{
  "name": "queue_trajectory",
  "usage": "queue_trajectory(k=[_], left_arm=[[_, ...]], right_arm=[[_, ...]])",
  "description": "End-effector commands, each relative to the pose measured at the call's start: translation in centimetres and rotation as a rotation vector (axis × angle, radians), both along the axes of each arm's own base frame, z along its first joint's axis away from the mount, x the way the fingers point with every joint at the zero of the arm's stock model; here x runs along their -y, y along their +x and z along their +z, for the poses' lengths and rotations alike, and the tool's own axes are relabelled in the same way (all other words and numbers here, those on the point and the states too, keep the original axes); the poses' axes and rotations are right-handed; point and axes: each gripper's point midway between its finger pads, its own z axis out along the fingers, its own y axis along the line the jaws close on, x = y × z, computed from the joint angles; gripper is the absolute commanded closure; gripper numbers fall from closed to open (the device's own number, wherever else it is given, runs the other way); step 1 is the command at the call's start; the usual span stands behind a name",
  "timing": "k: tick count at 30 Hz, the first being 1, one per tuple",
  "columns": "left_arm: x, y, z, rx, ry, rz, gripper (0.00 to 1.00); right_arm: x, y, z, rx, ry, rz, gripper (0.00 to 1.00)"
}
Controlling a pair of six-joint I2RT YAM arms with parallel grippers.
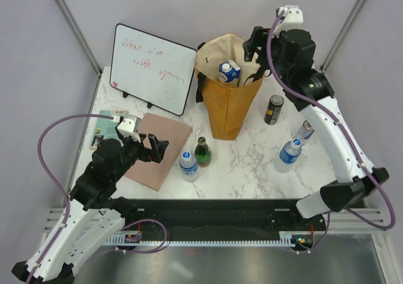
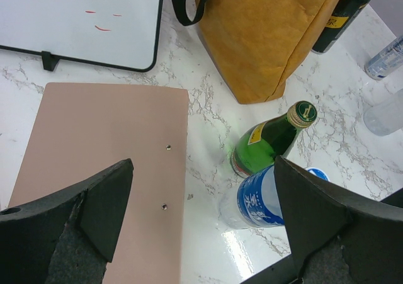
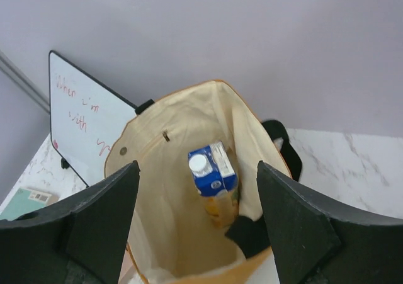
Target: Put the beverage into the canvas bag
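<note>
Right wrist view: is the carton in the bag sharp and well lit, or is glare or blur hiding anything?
Right wrist view: blue carton sharp, evenly lit inside the canvas bag, no glare. Left wrist view: green tint cast on the marble table beside the green bottle.

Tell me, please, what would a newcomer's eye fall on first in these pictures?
The tall mustard-brown bag in the middle at the back draws the eye, with a blue-topped carton standing inside it. The right gripper hangs open and empty just above its mouth. To its left leans a whiteboard with red handwriting.
</note>
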Motion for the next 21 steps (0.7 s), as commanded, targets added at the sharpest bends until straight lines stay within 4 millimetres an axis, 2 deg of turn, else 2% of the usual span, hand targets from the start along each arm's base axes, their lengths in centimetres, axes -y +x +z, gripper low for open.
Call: queue_trajectory(k=[1, 2, 3, 5, 9, 10, 11, 12, 15, 21], left_arm=[[0.4, 0.2, 1.0, 0.042, -0.009, -0.018, 0.01], [0.3, 0.2, 1.0, 0.043, -0.007, -0.015, 0.01], [0.3, 0.2, 1.1, 0.045, -0.01, -0.015, 0.01], [0.3, 0.2, 1.0, 0.043, -0.007, -0.015, 0.01], [0.4, 0.2, 0.9, 0.039, -0.008, -0.021, 0.0], [0.4, 0.2, 1.0, 0.04, -0.009, -0.022, 0.01], [0.5, 0.2, 0.9, 0.037, -0.008, -0.022, 0.01], [0.5, 0.2, 0.9, 0.039, -0.007, -0.023, 0.01], [0.4, 0.2, 0.9, 0.038, -0.006, -0.021, 0.01], [0.4, 0.3, 0.8, 0.036, -0.004, -0.02, 0.01]], right_arm=[[4.2, -3.7, -4.7, -0.195, 0.014, -0.175, 0.18], [5.1, -4.9, -5.0, -0.212, -0.001, -0.191, 0.17], [5.6, -5.4, -6.3, -0.24, -0.03, -0.204, 0.16], [7.0, -6.6, -7.1, -0.26, -0.073, -0.244, 0.16], [10.6, -7.0, -11.5, -0.389, -0.111, -0.352, 0.15], [10.9, -6.9, -12.6, -0.431, -0.107, -0.346, 0.16], [12.4, -6.8, -14.1, -0.487, -0.107, -0.375, 0.17], [12.8, -6.9, -15.6, -0.527, -0.115, -0.369, 0.17], [13.5, -6.8, -18.0, -0.587, -0.135, -0.342, 0.17], [13.2, -4.7, -21.7, -0.632, -0.115, -0.283, 0.17]])
